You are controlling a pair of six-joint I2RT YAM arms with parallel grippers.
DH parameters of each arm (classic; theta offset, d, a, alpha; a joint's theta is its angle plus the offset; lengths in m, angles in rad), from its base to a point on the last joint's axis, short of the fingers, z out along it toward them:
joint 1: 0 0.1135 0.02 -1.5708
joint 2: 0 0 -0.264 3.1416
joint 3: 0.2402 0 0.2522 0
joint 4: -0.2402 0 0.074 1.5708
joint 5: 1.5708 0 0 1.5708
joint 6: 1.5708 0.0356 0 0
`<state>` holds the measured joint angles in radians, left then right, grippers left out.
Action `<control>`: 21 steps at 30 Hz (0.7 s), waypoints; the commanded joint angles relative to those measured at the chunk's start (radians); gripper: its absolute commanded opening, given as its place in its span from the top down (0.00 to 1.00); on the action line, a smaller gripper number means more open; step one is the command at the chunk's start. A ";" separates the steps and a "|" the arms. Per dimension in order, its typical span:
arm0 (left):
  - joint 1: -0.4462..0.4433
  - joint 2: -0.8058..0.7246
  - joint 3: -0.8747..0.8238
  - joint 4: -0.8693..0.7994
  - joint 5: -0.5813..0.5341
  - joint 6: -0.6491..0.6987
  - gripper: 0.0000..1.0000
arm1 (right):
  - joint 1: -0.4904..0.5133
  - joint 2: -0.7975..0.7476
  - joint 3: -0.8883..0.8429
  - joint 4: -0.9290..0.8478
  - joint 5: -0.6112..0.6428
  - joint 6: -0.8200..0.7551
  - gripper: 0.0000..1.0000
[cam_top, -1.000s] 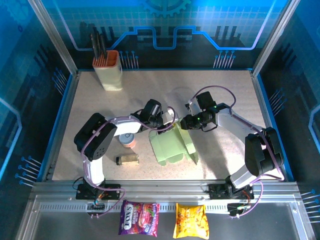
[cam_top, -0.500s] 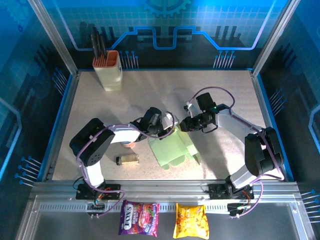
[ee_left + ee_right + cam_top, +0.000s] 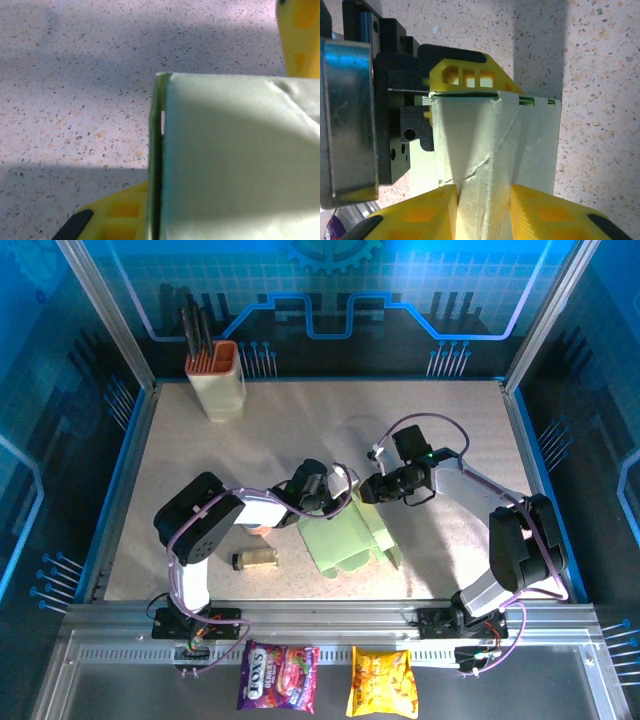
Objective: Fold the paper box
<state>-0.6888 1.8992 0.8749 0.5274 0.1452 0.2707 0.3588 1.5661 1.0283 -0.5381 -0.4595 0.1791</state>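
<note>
Box (image 3: 345, 540) lies mid bench (image 3: 450, 420). Your left hand (image 3: 338, 490) has slid closer to the right hand (image 3: 368, 488); it's now at the box's far edge while the right pinches the raised right-hand wall, so you're mid-fold.

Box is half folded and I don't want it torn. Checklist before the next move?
1. Left gripper clamped on paper box edge: ok.
2. Right gripper pinching a fold of the box: ok.
3. Box free of stray wrinkles: not ok, a diagonal crease shows in the right wrist view.
4. Jar apart from box: ok.
5. Flaps tucked: cannot tell.
</note>
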 commanded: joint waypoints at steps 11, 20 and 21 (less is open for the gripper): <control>-0.077 0.023 -0.011 0.086 -0.221 -0.016 1.00 | 0.006 -0.030 -0.051 -0.004 -0.053 0.088 0.64; -0.076 -0.049 -0.090 0.099 -0.220 -0.002 0.68 | 0.019 -0.036 -0.003 -0.039 0.075 0.092 0.60; -0.075 -0.064 -0.101 0.095 -0.219 -0.001 0.66 | 0.021 -0.035 0.005 -0.046 0.081 0.090 0.60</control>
<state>-0.7547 1.8877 0.8051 0.6079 -0.0616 0.2451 0.3660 1.5448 1.0065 -0.5274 -0.4236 0.2619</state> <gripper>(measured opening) 0.330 0.398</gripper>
